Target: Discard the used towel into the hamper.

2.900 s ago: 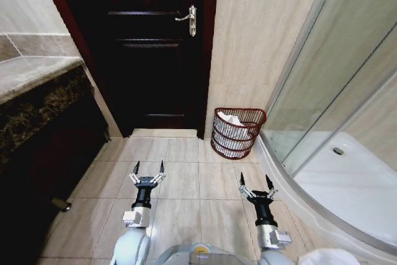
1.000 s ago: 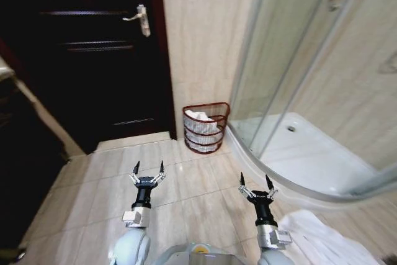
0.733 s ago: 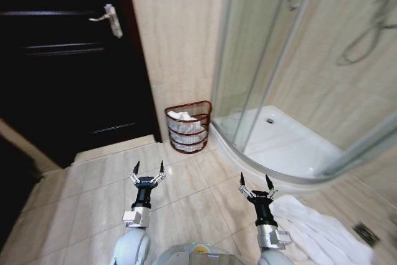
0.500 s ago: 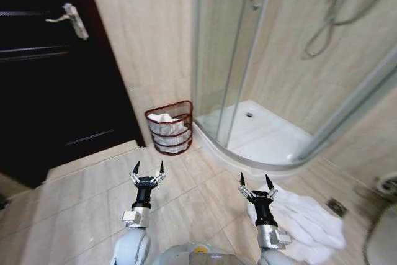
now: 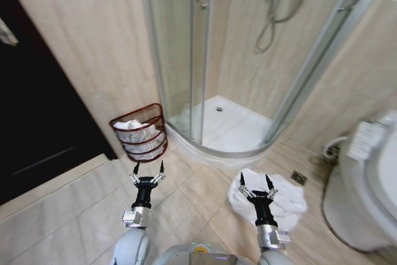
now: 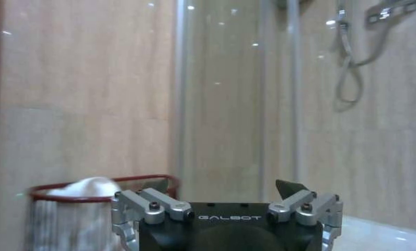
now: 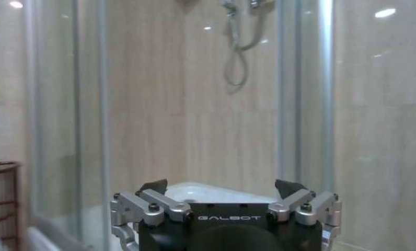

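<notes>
1. The head camera has swung right since a moment ago: the door has slid almost out of frame, and the shower and toilet [image 5: 372, 178] have come in, so the robot is turning toward the towel.
2. One white towel [image 5: 291, 198] lies on the floor at 5 o'clock, under the right end effector [image 5: 255, 183].
3. One hamper [image 5: 140, 133] stands at 8 to 9 o'clock by the wall, with white cloth inside.
4. Two end effectors, left end effector [image 5: 148, 170] and right, both spread open, empty.
</notes>
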{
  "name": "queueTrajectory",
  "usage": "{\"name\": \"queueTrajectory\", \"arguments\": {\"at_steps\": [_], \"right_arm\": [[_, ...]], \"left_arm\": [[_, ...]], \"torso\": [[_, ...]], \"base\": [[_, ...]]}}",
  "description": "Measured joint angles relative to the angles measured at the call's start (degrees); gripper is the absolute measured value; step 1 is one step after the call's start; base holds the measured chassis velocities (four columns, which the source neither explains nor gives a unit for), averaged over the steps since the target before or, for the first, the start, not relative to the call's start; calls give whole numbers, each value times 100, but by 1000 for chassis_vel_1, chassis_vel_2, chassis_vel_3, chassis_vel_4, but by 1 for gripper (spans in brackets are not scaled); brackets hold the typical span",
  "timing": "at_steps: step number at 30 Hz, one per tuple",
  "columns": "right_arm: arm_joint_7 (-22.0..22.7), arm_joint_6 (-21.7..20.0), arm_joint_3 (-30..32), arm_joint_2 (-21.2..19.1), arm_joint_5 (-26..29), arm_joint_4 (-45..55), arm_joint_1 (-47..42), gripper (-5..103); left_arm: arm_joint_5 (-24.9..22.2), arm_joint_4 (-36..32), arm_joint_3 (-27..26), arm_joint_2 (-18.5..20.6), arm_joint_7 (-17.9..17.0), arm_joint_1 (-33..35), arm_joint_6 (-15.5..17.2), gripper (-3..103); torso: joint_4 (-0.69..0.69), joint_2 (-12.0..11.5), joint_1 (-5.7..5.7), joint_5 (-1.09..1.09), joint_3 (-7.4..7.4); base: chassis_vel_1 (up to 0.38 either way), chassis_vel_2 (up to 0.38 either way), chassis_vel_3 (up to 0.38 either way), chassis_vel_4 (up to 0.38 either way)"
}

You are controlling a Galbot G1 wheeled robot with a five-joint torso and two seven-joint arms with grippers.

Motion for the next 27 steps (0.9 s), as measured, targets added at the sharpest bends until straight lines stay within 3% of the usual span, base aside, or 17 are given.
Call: {"name": "queueTrajectory", "arguments": {"at_steps": [27], "right_arm": [[0, 0, 0, 0, 0, 0, -1, 100]], "left_arm": [[0, 0, 0, 0, 0, 0, 0, 100]], "torso": [[0, 0, 0, 1, 0]], "base": [[-123, -129, -124, -123]]}}
